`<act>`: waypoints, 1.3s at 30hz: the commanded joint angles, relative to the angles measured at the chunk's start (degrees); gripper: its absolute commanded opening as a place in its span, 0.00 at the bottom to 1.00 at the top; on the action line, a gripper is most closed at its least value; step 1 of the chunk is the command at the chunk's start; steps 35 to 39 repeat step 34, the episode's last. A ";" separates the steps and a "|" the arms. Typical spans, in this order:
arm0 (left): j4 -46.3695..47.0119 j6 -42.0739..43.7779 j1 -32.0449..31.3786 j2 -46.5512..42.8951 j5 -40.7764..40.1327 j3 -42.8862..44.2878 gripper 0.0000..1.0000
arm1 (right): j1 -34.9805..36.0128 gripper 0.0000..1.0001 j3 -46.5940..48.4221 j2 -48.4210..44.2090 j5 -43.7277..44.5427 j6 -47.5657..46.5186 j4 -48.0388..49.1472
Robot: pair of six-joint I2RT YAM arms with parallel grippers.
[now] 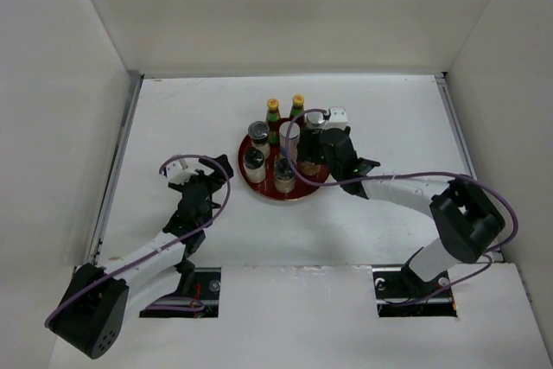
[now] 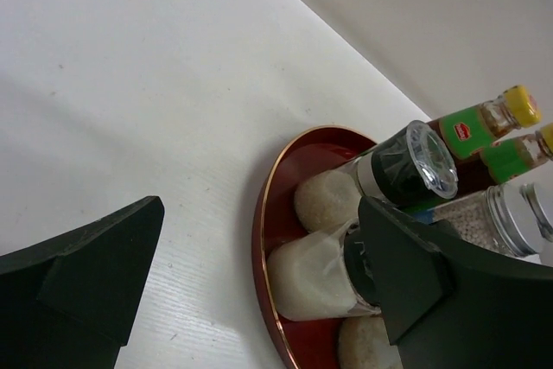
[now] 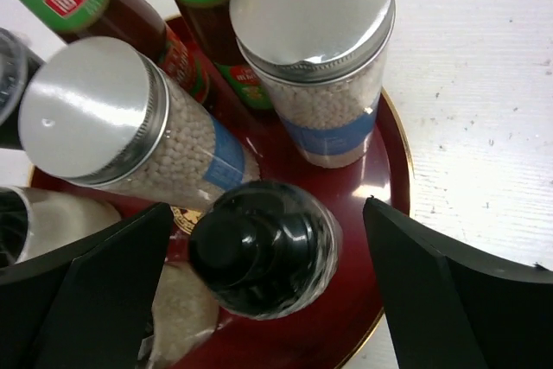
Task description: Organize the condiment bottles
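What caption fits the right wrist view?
Open right gripper framing a black-capped jar on the red tray, near two shakers.

Round tray (image 1: 298, 195): dark red, glossy, shallow raised edge with thin gold rim; set near middle of table.

Table (image 1: 190, 118): white, matt; faint grain and small dark specks visible in both wrist views.

Back wall (image 1: 285, 15), left wall (image 1: 52, 84), right wall (image 1: 510, 58): plain off-white panels, closing in table on three sides.

Grey strip (image 1: 117, 170): along left table edge; similar strip along right edge.

Near panel (image 1: 294, 308): white, with two dark rectangular openings, one left, one right.
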 commanded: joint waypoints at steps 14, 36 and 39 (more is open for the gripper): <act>-13.13 -5.29 4.25 2.08 -2.49 6.02 1.00 | -5.88 1.00 -13.94 -22.80 12.02 5.44 3.75; -35.03 -3.36 4.35 4.72 -3.27 24.13 1.00 | -10.28 1.00 -21.35 -23.60 10.79 18.19 4.02; -35.03 -3.36 4.35 4.72 -3.27 24.13 1.00 | -10.28 1.00 -21.35 -23.60 10.79 18.19 4.02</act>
